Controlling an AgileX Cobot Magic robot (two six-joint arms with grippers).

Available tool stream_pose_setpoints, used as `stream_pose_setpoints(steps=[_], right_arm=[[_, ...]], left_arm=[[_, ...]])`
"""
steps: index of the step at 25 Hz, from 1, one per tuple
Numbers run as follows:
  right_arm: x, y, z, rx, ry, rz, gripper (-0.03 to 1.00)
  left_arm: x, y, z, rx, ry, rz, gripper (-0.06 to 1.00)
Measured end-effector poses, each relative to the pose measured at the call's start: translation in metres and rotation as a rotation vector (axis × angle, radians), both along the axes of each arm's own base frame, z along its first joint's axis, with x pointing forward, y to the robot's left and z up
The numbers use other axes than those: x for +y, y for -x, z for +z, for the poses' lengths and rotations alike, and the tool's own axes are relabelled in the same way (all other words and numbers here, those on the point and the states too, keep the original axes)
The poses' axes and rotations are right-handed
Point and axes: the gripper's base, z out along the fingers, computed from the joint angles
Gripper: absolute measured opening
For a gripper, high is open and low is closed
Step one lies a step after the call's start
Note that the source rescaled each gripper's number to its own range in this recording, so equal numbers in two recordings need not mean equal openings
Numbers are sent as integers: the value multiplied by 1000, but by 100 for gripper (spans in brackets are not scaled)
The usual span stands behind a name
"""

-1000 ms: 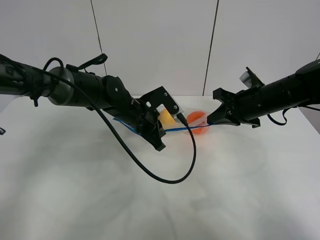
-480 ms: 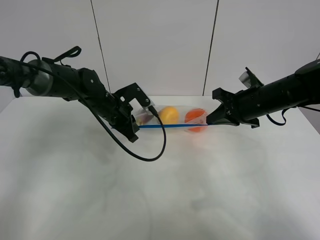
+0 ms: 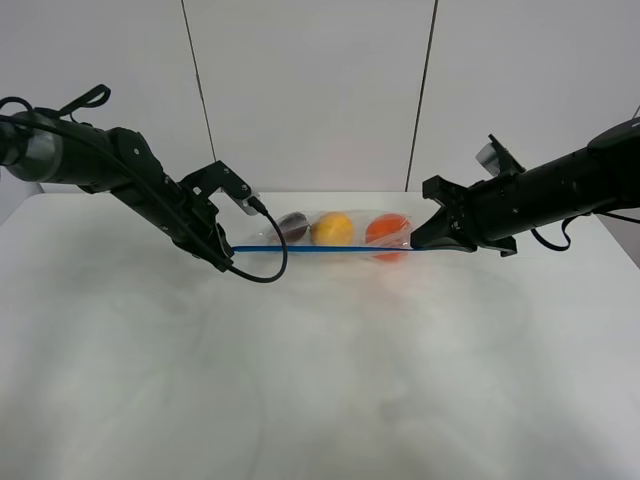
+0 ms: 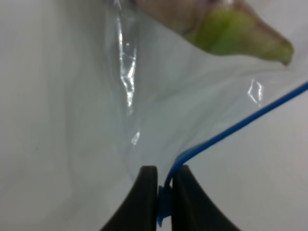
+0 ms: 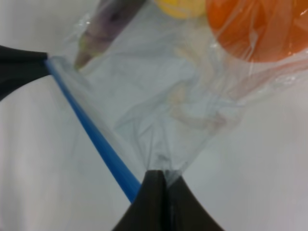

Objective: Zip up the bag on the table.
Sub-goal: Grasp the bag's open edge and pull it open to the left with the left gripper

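Observation:
The clear bag (image 3: 330, 238) lies on the white table (image 3: 320, 380) at the back middle, holding a purple eggplant (image 3: 293, 226), a yellow pear (image 3: 332, 229) and an orange (image 3: 388, 231). Its blue zipper strip (image 3: 320, 249) runs straight along the near edge. My left gripper (image 3: 228, 257) is shut on the strip's left end; the left wrist view shows the gripper (image 4: 163, 174) pinching the blue zipper (image 4: 226, 132) next to the eggplant's green stem (image 4: 226, 38). My right gripper (image 3: 417, 243) is shut on the bag's right end, which the right wrist view (image 5: 157, 177) shows beside the blue strip (image 5: 94, 137).
A black cable (image 3: 270, 265) loops from the left wrist through the air beside the bag. White wall panels (image 3: 310, 90) stand behind the table's far edge. The tabletop stretches wide toward the front.
My left gripper has slid left along the blue zipper strip from the bag's middle to its left end. The strip now lies straight. The right gripper has held still.

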Motion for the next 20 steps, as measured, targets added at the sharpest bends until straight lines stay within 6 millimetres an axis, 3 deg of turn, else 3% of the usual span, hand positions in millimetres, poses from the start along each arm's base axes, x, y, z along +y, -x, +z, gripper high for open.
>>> stream_pose_setpoints(steps=[13, 14, 18, 20], right_arm=[[1, 1, 0, 5, -1, 13, 0], [1, 1, 0, 5, 3, 16, 0], [-3, 1, -2, -5, 44, 26, 0], [-6, 1, -3, -8, 59, 25, 0]], left_arm=[[10, 0, -1, 44, 26, 54, 2], [10, 0, 0, 45, 29, 62, 6], [21, -2, 14, -3, 27, 121, 45], [27, -4, 22, -32, 36, 164, 58]])
